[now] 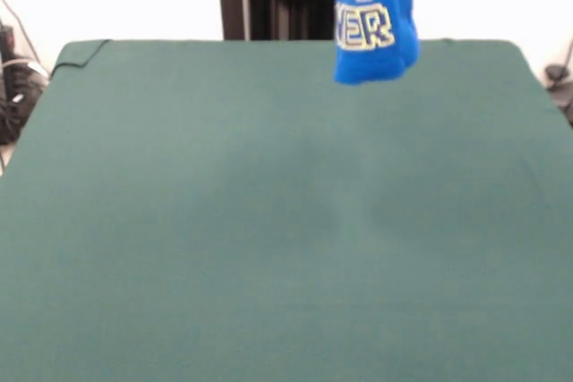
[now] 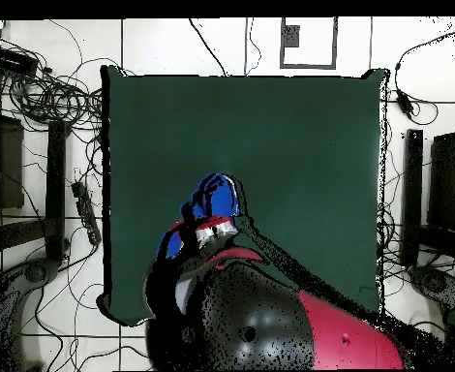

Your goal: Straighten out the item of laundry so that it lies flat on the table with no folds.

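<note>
A: Where is the item of laundry (image 1: 374,20)?

B: It hangs in the air above the middle of the table, clear of the green cloth. It droops as a bunched blue column; part of the round emblem and the letters "ER" in white with yellow outlines face the front camera.

A: And seen from overhead?

B: The item of laundry (image 2: 212,201) shows as a blue clump over the table (image 2: 270,136), near the middle, at the end of the red and black arm (image 2: 299,334). The rest of the green surface lies bare.

A: What about the gripper (image 2: 210,232)?

B: It sits just under the blue clump in the overhead view, and it is pinching the cloth.
</note>
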`<state>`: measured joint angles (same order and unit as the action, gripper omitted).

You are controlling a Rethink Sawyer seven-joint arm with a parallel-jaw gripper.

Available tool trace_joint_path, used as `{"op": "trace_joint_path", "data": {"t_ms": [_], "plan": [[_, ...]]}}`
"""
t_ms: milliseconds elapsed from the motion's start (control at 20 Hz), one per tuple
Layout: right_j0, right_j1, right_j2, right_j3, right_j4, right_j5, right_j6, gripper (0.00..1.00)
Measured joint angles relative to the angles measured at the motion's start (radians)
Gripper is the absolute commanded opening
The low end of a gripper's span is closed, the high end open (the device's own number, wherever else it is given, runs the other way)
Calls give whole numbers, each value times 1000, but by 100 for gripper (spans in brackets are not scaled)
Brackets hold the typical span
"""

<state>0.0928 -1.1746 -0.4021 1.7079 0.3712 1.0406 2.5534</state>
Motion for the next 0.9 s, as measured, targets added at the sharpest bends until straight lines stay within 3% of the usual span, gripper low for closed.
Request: {"op": "trace_joint_path", "data": {"t_ms": [250, 450, 900], "plan": [[-60, 7, 72, 58, -17, -115, 0, 0], [-96, 16, 120, 88, -93, -250, 0, 0], [-158, 84, 220, 106, -344, -513, 0, 0]]}}
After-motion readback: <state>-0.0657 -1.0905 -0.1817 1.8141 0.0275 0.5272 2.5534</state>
